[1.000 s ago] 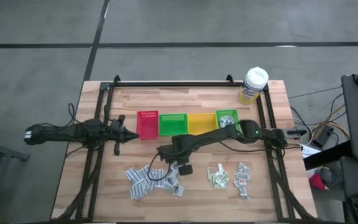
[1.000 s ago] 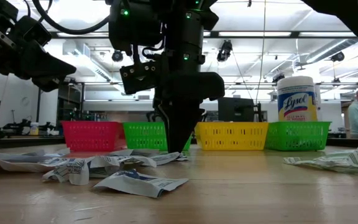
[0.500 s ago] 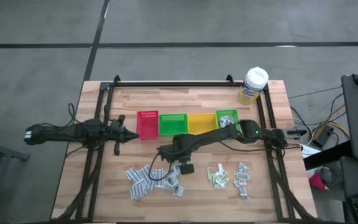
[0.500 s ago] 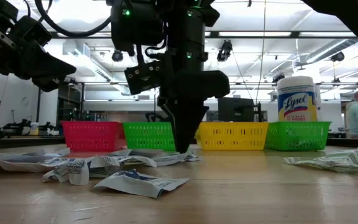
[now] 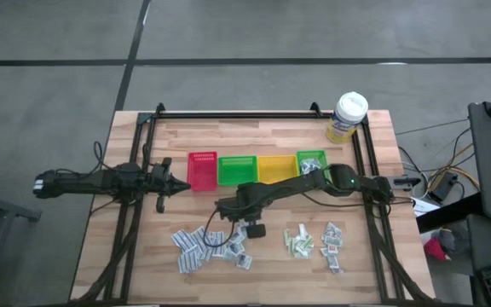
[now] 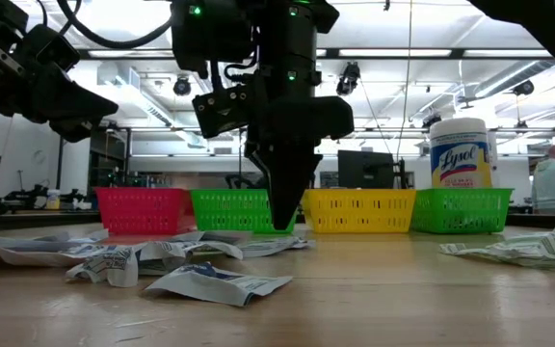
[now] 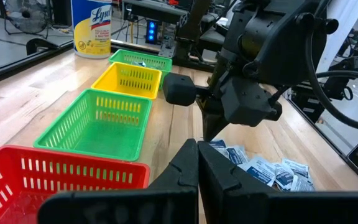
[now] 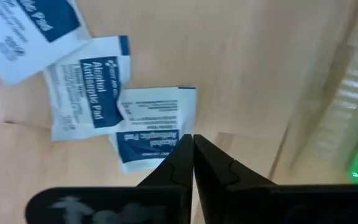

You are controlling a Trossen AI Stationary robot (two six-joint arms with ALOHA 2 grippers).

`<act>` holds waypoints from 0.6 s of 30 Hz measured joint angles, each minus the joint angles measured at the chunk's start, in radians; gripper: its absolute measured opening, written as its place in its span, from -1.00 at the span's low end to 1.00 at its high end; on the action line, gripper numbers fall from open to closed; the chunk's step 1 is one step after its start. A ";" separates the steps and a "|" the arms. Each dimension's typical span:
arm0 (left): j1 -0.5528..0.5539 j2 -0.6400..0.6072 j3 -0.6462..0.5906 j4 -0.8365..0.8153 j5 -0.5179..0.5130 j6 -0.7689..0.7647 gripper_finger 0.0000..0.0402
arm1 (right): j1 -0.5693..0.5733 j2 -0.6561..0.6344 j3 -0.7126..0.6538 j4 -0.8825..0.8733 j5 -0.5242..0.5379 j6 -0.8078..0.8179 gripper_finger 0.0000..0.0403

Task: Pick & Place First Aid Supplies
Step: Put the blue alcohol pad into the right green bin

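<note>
Item: my right gripper, fingers pressed together, tips meeting at the near edge of a white-blue sachet; whether they are pinching it I cannot tell. The sachet is lying flat ahead of the tips, at the edge of the left-hand pile. My left gripper, also closed, is waiting beside the red bin.

Surface: wooden table, green bin just behind the pick. Room: open workshop behind.

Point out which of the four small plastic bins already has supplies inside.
The green plastic bin at the row's end nearest the yellow wipes tub; the red, other green and yellow bins look empty.
</note>
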 joint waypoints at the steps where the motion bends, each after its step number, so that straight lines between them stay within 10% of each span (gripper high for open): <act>1: 0.000 0.000 0.000 0.000 0.000 0.000 -1.00 | 0.000 0.000 0.000 0.001 -0.002 0.000 -0.96; 18: 0.000 0.000 0.000 0.001 0.000 0.000 -1.00 | -0.005 0.001 -0.034 0.017 0.001 -0.038 -0.55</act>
